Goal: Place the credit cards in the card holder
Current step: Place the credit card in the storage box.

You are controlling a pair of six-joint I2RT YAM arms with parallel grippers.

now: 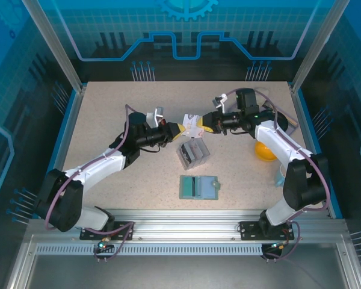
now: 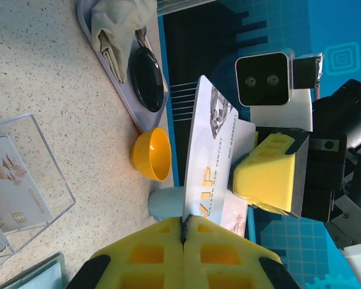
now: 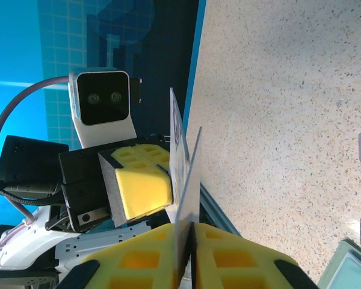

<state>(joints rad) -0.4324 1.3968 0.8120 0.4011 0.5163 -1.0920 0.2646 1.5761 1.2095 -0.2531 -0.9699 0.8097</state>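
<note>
The left gripper (image 2: pixel 183 232) presses its yellow foam pads (image 2: pixel 150 253) together on the bottom edge of a white plastic credit card (image 2: pixel 207 150) marked VIP, which stands on edge above them. The right gripper (image 2: pixel 246 177) holds cards between its two yellow pads. On the speckled table (image 2: pixel 48 78) sit a clear plastic box (image 2: pixel 42 150) holding a pale card (image 2: pixel 15 183), a yellow bowl (image 2: pixel 153 153), a pale blue cup (image 2: pixel 165 205) and a grey tray (image 2: pixel 119 96) bearing a crumpled cloth (image 2: pixel 117 27) and a black round object (image 2: pixel 145 71).

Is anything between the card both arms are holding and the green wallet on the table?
Yes: seen from above, the clear plastic box sits between the held card and the card holder.
</note>
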